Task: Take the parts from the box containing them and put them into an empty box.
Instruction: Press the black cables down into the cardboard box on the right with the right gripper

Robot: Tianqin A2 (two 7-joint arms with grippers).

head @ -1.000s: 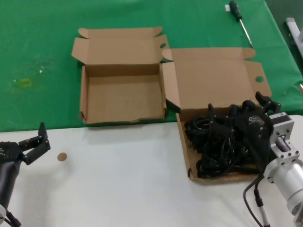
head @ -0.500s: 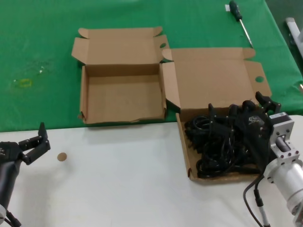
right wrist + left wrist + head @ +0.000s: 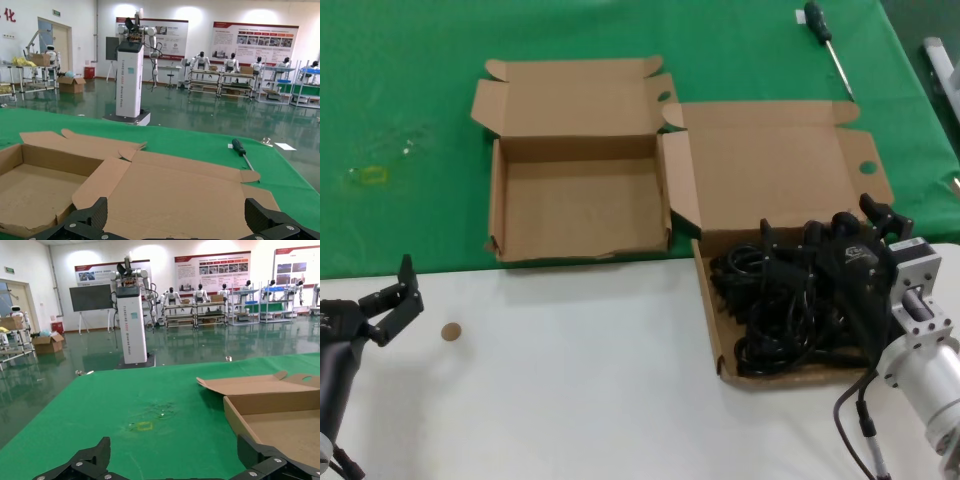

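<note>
The parts (image 3: 775, 310), black looped power cords, lie heaped in the box containing them (image 3: 708, 320), the wider carton on the right, whose lid (image 3: 770, 170) lies flat behind it. My right gripper (image 3: 820, 222) hovers open just over the heap's far side, holding nothing; in the right wrist view the gripper (image 3: 175, 210) looks across that lid (image 3: 185, 195). The empty box (image 3: 580, 210) sits left of it with a dented front rim. My left gripper (image 3: 408, 285) rests open over the white table at the near left, and in its own view the gripper (image 3: 174, 450) faces the green cloth.
A black-handled screwdriver (image 3: 825, 40) lies on the green cloth (image 3: 400, 100) at the far right. A small brown disc (image 3: 450, 331) sits on the white table (image 3: 570, 380) near the left gripper. A yellow mark (image 3: 370, 175) shows on the cloth at the left.
The left gripper has begun to close very slightly. The right gripper, both boxes and the cords have not moved.
</note>
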